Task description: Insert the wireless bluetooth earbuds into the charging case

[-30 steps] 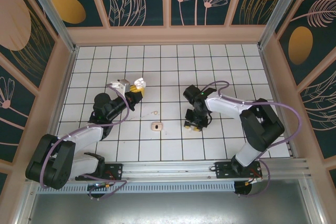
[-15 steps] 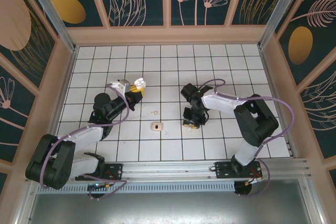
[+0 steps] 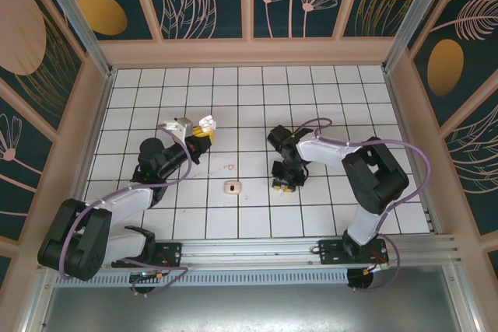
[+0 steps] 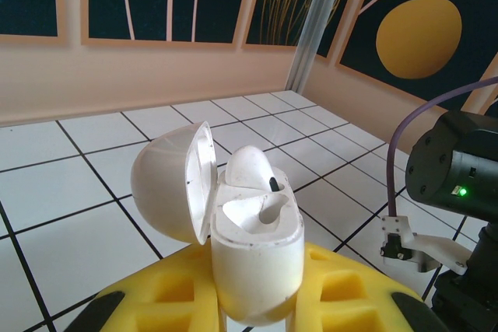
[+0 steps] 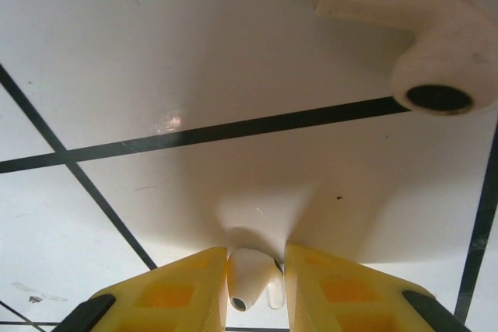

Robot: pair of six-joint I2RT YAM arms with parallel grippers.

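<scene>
While the left gripper [image 3: 202, 131] has kept its place, raised over the table [image 3: 257, 99] left of the middle, the right gripper [image 3: 282, 184] has edged a little toward the left edge, and its elbow has swung the same way. Its fingers have drawn together on an earbud [image 5: 249, 281]. In the right wrist view the yellow pads [image 5: 334, 285] press it from both sides, low against the tiles, right of the table's middle. I judge the pick to be nearly made, so the lift and the carry across to the case should come next.

The case [image 4: 257, 250], white and egg-shaped, is clamped upright in the left gripper, its lid [image 4: 175, 180] hinged open to one side. A second earbud [image 4: 250, 167] already sits in one socket. The socket beside it is empty, which looks like the place for the one being taken.

By count there are two grippers, one case and three earbuds: one gripped, one seated, and a third earbud [image 5: 432, 60] lying loose on the tiles just ahead of the right fingers. A small beige piece [image 3: 232, 187] rests near the middle of the table, toward the near edge, between the arms. Whether it is that third earbud seen from above I cannot tell. One speck [image 3: 231, 166] beyond it is too small to name.
</scene>
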